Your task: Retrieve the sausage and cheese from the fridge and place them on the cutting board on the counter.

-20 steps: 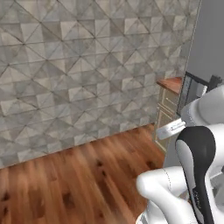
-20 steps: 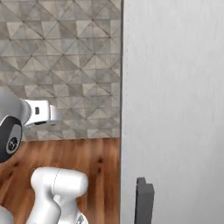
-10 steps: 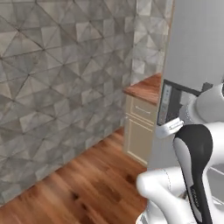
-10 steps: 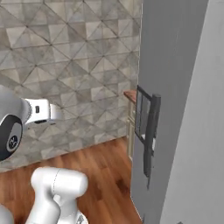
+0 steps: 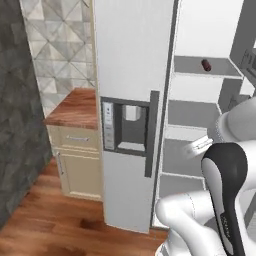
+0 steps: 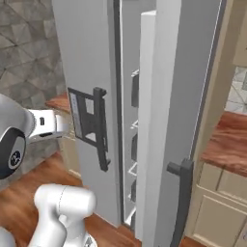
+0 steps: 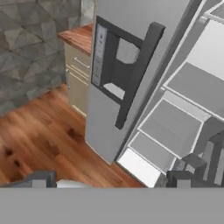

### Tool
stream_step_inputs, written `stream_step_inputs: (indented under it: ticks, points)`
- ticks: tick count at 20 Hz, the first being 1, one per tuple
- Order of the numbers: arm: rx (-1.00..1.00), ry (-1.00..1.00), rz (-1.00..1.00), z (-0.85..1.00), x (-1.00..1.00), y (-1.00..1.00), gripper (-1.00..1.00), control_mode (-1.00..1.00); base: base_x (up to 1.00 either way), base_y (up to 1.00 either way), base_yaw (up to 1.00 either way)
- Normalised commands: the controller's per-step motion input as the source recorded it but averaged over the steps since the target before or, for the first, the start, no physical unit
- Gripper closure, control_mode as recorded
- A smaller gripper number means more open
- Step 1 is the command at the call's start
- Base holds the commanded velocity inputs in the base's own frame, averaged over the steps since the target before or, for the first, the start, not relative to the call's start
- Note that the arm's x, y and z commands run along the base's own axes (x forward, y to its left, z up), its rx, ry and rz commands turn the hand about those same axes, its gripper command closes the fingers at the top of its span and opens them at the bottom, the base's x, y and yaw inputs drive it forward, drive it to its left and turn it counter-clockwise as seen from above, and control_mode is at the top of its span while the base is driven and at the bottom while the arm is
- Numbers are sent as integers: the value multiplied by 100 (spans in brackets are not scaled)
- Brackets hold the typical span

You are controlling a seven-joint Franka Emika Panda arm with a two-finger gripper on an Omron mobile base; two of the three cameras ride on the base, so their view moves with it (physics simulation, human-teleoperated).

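Fridge (image 5: 130, 75) seen with right door swung open, sausage (image 5: 205, 65) lying on upper shelf, gripper (image 7: 109, 181) fingers spread apart, nothing held, counter (image 5: 75, 107) beside fridge.

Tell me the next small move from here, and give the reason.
Probably raise the arm and reach toward the upper shelf of the fridge. Its right side stands open, and the sausage lies on that shelf, well above the arm and untouched. The gripper looks empty, its jaws apart.
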Motion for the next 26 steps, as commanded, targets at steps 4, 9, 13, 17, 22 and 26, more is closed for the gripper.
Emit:
stream_step_inputs:
  ticks: [4, 9, 13, 17, 22, 26]
  points:
    - [0, 0, 0, 0, 0, 0, -100, 100, 0, 30, -77]
    - [0, 0, 0, 0, 0, 0, -100, 100, 0, 49, -66]
    - [0, 0, 0, 0, 0, 0, -100, 100, -3, 34, -49]
    - [0, 0, 0, 0, 0, 0, -100, 100, 20, 20, -28]
    - [0, 0, 0, 0, 0, 0, -100, 100, 61, 27, -3]
    - [0, 0, 0, 0, 0, 0, -100, 100, 82, 19, 0]
